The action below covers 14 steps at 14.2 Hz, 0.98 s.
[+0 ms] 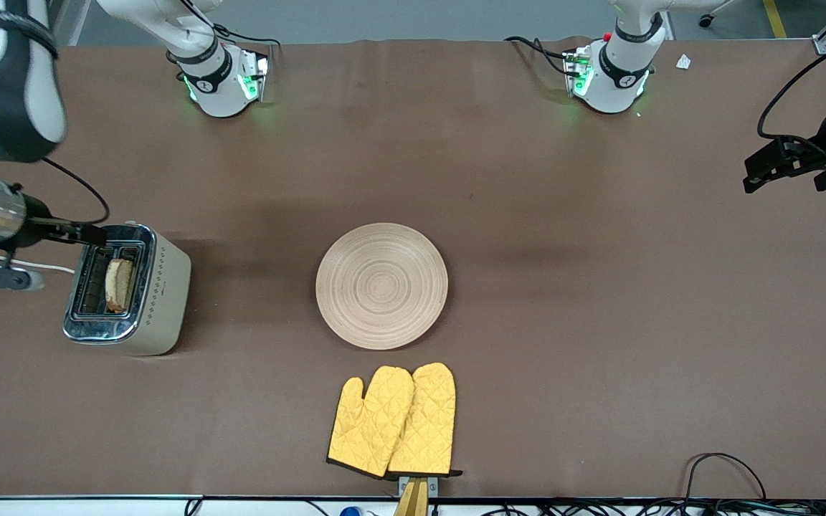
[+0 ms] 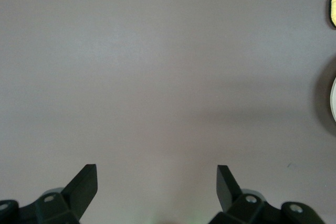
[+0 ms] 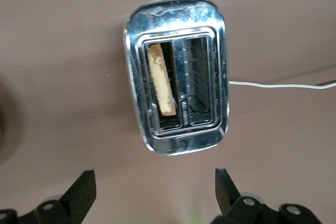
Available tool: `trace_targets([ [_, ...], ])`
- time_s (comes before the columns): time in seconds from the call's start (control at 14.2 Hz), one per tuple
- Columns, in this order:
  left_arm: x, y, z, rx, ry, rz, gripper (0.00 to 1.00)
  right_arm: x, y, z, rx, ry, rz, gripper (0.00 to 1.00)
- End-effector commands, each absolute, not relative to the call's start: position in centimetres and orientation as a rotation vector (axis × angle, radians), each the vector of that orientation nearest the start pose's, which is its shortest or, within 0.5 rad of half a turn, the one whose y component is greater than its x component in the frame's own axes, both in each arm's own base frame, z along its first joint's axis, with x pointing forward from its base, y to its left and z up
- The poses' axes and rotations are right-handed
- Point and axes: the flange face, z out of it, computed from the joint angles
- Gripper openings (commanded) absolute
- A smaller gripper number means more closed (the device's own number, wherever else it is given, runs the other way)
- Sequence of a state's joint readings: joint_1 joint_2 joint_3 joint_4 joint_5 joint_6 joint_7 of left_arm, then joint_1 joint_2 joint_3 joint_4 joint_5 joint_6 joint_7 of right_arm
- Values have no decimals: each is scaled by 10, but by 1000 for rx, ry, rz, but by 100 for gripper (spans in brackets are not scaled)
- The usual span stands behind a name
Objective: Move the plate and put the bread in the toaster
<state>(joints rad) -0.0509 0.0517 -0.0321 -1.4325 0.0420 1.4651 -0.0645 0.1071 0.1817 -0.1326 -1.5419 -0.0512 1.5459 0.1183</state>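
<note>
Progress: judging by how things lie, both steps look done. The bread sits in a slot and the plate lies bare, so little seems left beyond clearing the arms away.
Table point(image 1: 599, 322): brown cloth.
Plate point(image 1: 381, 285): round, pale wood with ring grooves, lying flat at mid-table with nothing on it. A pair of yellow mitts point(image 1: 395, 421) lies at its 6 o'clock in the front view, nearer the camera and a little apart from it.
Toaster point(image 1: 130, 289): cream sides and chrome top, at the plate's 9 o'clock, toward the right arm's end of the table. A white cord point(image 3: 278, 84) trails from it.
Bread point(image 1: 119, 284): standing on edge in the slot closer to the plate, pale crumb and darker crust showing, its top edge a little above the slot. It leans slightly rather than sitting square. The second slot is empty.
Right gripper point(image 3: 152, 187): over the table just off the toaster's end, at about 10 o'clock of the toaster in the front view. Fingers spread wide, holding nothing.
Left gripper point(image 2: 157, 182): waiting over bare cloth toward the left arm's end, at the plate's 2 o'clock. Fingers spread wide, nothing between them.
</note>
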Motion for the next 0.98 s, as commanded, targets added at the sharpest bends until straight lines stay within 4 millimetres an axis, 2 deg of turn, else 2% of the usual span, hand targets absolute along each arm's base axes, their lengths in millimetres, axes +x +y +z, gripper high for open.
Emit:
trace_targets([
  [0.0,558,-40,656,-3103,15,8,100,567,-5,560,-3138,198,185,100],
  [0.21,558,-40,656,-3101,10,7,100,538,-5,588,-3118,185,58,100],
  [0.56,558,-41,657,-3109,21,6,100,503,-15,614,-3096,204,-59,100],
  [0.77,556,-50,657,-3125,45,15,100,501,-23,621,-3093,205,-69,100],
  [0.91,554,-56,658,-3131,61,16,100,504,-27,639,-3091,215,-107,100],
])
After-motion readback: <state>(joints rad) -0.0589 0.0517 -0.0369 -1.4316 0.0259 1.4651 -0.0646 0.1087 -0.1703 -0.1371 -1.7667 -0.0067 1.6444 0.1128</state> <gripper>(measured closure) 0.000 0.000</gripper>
